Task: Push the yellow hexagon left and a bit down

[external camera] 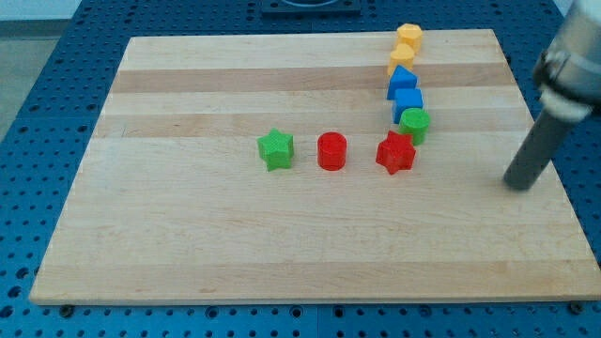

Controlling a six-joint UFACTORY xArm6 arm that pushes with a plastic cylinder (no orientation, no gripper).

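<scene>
Nearest your viewpoint sits the wooden counter (188,253), its front strip bare, and you'll find the task's piece at the far end of it: the yellow hexagon (408,38) stands close to the counter's top edge, toward the view's right. Take that hexagon as your landmark. Touching it just below and slightly to the view's left is a second yellow block (399,61), whose shape you cannot make out. Below that again comes a blue block (402,82), then another blue block (408,101), the two pressed together in a column running down from the hexagon. At the foot of that column you see a green cylinder (415,123), and against its lower left a red star (395,153). Well to the view's left of the hexagon and lower, level with the red star, stand a red cylinder (331,150) and, farther left still, a green star (276,149), each apart from its neighbours. You have no jaws on this arm to be open or closed; it ends in a dark rod. My tip (517,185) rests far below the hexagon and to the view's right of it, near the counter's right edge, well apart from every block, the red star and green cylinder being the closest.
</scene>
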